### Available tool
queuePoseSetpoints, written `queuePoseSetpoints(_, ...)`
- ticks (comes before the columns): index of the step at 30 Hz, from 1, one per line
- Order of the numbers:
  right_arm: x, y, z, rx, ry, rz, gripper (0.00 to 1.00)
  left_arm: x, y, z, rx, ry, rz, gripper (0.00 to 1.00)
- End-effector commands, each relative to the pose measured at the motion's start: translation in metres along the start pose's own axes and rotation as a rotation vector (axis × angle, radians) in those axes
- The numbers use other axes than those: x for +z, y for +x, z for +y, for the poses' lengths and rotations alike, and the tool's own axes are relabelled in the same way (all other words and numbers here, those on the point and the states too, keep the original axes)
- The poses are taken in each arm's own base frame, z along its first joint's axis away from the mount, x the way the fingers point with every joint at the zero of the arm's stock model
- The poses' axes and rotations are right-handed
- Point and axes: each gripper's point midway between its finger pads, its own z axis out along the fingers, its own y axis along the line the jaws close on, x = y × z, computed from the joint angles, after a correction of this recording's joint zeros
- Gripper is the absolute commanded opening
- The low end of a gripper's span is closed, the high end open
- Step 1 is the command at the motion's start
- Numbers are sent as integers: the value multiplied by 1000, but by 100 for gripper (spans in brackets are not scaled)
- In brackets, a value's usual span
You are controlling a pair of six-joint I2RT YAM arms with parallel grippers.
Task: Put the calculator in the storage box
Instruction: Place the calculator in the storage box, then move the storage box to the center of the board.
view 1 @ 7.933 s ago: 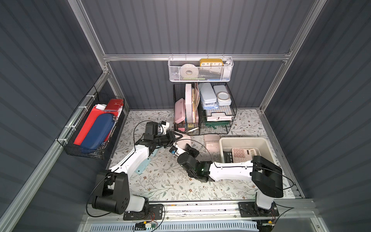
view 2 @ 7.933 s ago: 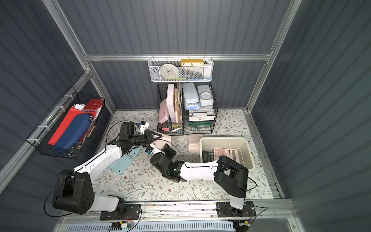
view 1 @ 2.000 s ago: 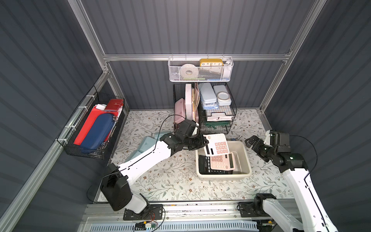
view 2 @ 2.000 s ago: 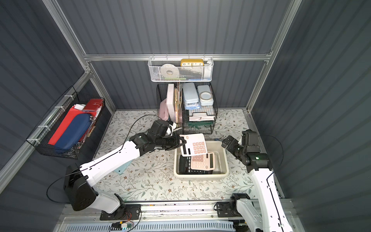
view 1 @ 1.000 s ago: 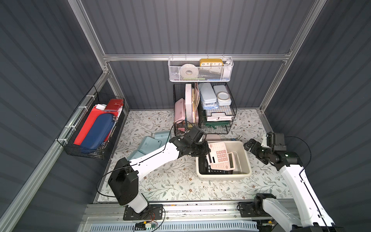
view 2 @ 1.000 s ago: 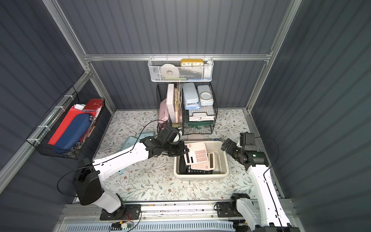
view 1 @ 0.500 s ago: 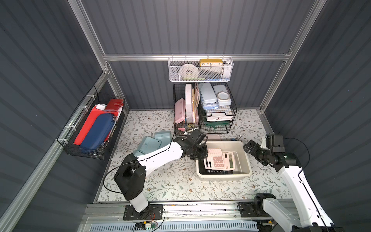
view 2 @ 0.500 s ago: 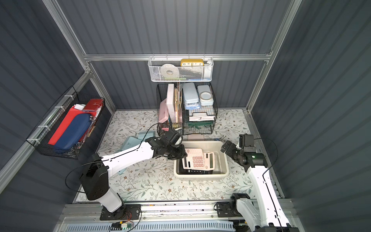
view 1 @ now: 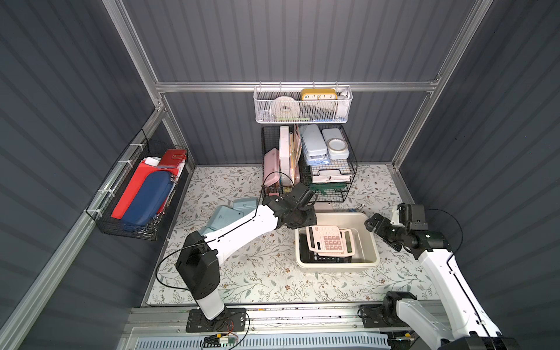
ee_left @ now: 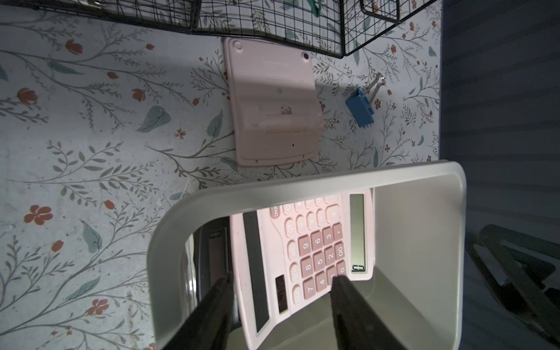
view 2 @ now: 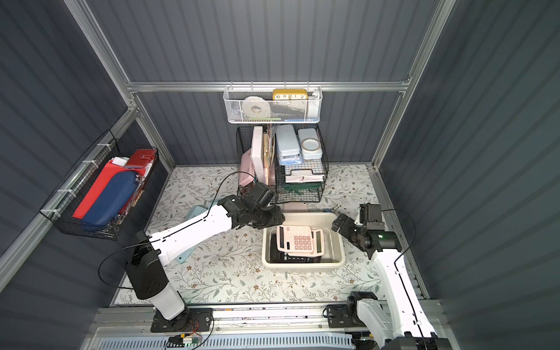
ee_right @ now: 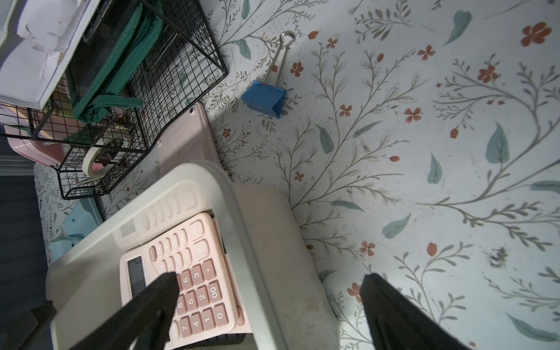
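Observation:
The cream storage box (view 1: 372,242) (view 2: 303,268) stands on the floral table right of centre. A pink calculator (view 1: 328,239) (view 2: 298,239) lies face up inside it, on top of another pink one and a black one. My left gripper (view 1: 303,222) (ee_left: 281,278) hovers over the box's left end, open, its fingers (ee_left: 218,303) apart above the calculator (ee_left: 303,251) and holding nothing. At the box's right end my right gripper (view 1: 374,227) (ee_right: 269,278) is wide open and empty, straddling the box wall (ee_right: 236,227).
Behind the box a pink calculator (ee_left: 272,106) lies face down, with a blue binder clip (ee_left: 360,110) (ee_right: 265,97) beside it. Black wire baskets (view 1: 309,169) stand at the back under a white mesh basket (view 1: 303,106). Light-blue cases (view 1: 233,209) lie left of my left arm.
The left gripper lowered the pink calculator into the box, opened and let it go; the calculator now rests flat. The right arm has moved to the box's right end and opened its gripper.

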Motion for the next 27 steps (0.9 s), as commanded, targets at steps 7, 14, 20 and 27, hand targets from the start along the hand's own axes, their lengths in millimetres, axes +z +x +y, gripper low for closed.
queuePoseSetpoints(7, -1, 14, 19, -72, -131, 63, 99, -43, 1, 18, -25, -34, -66, 81)
queuePoseSetpoints(14, 0, 36, 38, -93, -276, 160, 99, -34, 18, 31, -46, 40, -36, 93)
queuePoseSetpoints(20, 0, 54, 54, -85, -373, 219, 99, -46, 8, 52, -90, 97, -78, 97)
queuePoseSetpoints(27, 3, 80, 90, -135, -428, 257, 99, -70, -9, 75, -113, 78, -147, 99)
